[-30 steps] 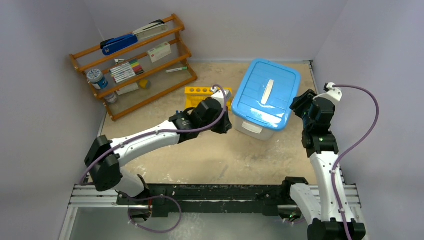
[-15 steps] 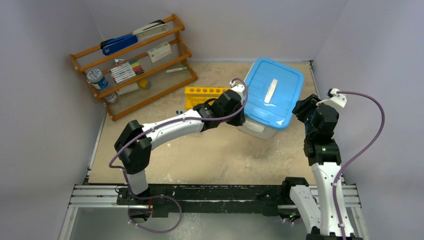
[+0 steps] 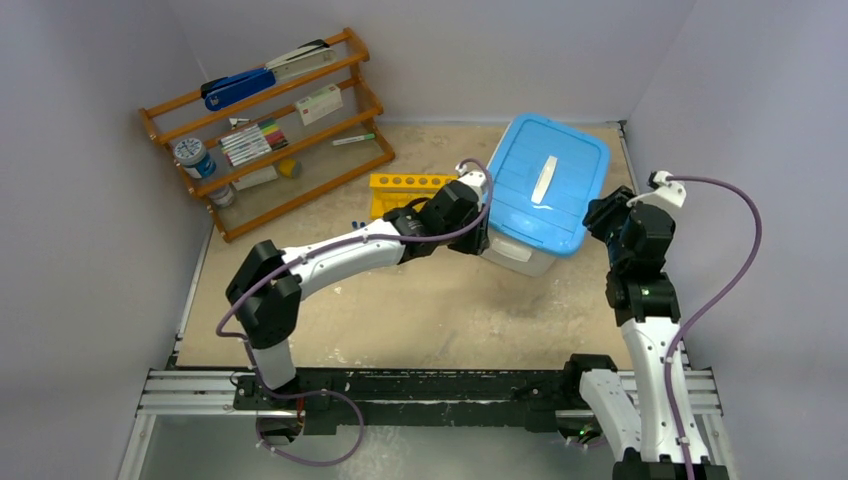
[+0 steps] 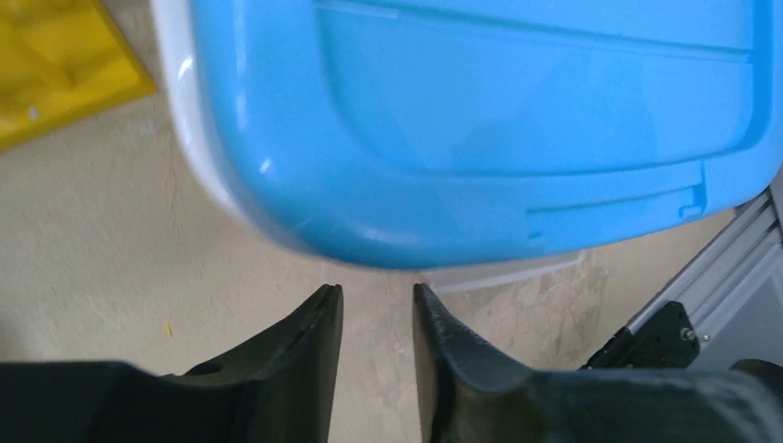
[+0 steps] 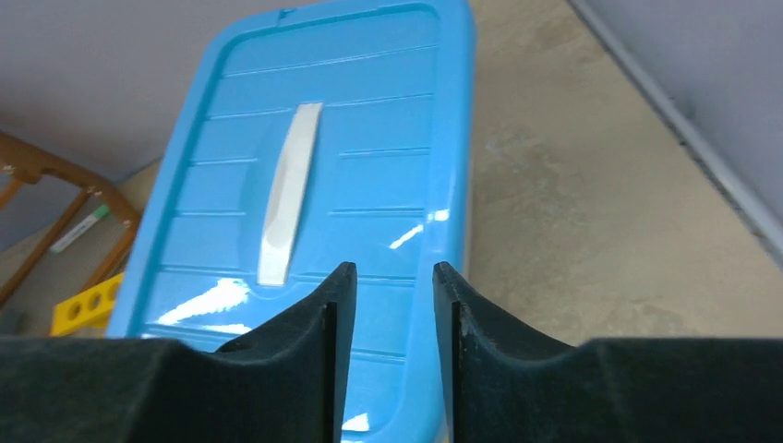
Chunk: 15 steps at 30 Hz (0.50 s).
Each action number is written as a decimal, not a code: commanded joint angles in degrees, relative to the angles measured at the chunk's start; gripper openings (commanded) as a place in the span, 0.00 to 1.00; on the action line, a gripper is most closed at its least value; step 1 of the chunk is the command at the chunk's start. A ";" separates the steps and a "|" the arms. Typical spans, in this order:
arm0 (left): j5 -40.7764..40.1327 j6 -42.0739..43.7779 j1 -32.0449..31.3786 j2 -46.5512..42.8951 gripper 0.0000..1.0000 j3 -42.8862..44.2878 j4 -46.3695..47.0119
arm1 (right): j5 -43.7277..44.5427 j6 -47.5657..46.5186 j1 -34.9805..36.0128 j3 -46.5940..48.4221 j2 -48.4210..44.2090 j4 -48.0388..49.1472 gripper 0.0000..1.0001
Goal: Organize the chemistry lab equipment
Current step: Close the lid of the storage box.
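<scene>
At the near edge of the bench (image 3: 430,310), six o'clock: two arm bases, both arms reaching toward a closed storage bin.

Left hand (image 4: 377,293): at the bin's seven-o'clock corner, fingers a narrow gap apart with nothing between them, tips just short of the lid's rim. Probably set low there to catch under the rim.

Right hand (image 5: 388,272): at the bin's three-o'clock side, fingers moderately apart and empty, hanging above the lid's near edge. It seems posed to steady or lift the opposite side.

Storage bin, blue lid (image 3: 545,190) with white handle (image 5: 282,203): at one o'clock on the bench, lid on. The contents cannot be seen.

Yellow six-hole rack (image 3: 408,184): at the bin's nine o'clock, just beside it, holes empty as far as can be told. Small blue-tipped pieces (image 3: 355,222) lie near its seven o'clock, too small to name.

Wooden shelf (image 3: 310,178): at ten o'clock, far left, well apart from both hands.
</scene>
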 commanded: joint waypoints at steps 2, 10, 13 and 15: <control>-0.45 -0.28 0.31 -10.55 0.44 -7.43 1.09 | -9.58 -0.66 0.37 1.13 5.14 10.97 0.30; -3.71 -0.82 0.38 -22.19 0.47 -13.71 -2.07 | -21.24 -1.98 4.36 13.64 29.56 26.54 0.04; -5.13 -0.79 0.38 -23.39 0.47 -14.99 -2.86 | -18.98 -3.20 8.55 20.67 38.02 27.14 0.06; -5.71 -1.10 0.38 -23.75 0.47 -15.77 -2.92 | -17.73 -3.90 10.65 23.81 42.20 27.03 0.10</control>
